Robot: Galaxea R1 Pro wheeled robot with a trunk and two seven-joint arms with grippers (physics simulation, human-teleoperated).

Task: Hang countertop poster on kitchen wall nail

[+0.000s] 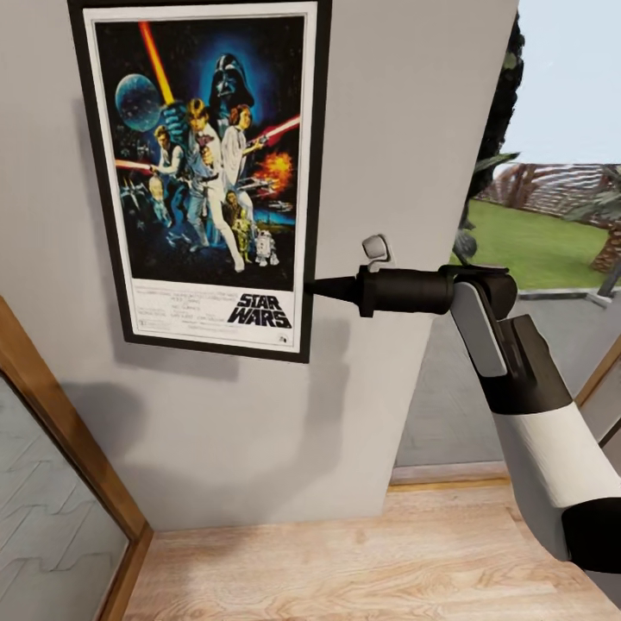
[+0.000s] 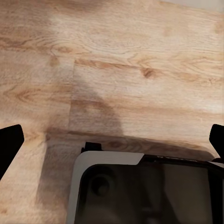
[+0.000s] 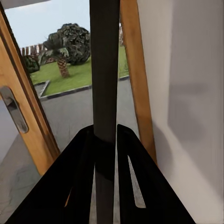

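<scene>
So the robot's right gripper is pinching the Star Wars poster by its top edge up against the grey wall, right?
Not quite. In the head view the right gripper pinches the poster by its right edge, near the bottom corner, not the top. The rest is right: it is up against the grey wall.

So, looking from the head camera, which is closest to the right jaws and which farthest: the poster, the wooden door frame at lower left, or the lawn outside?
1. The poster: the right gripper pinches its lower right edge against the wall.
2. The wooden door frame: lower left, across the wall.
3. The lawn: far outside, to the right.
</scene>
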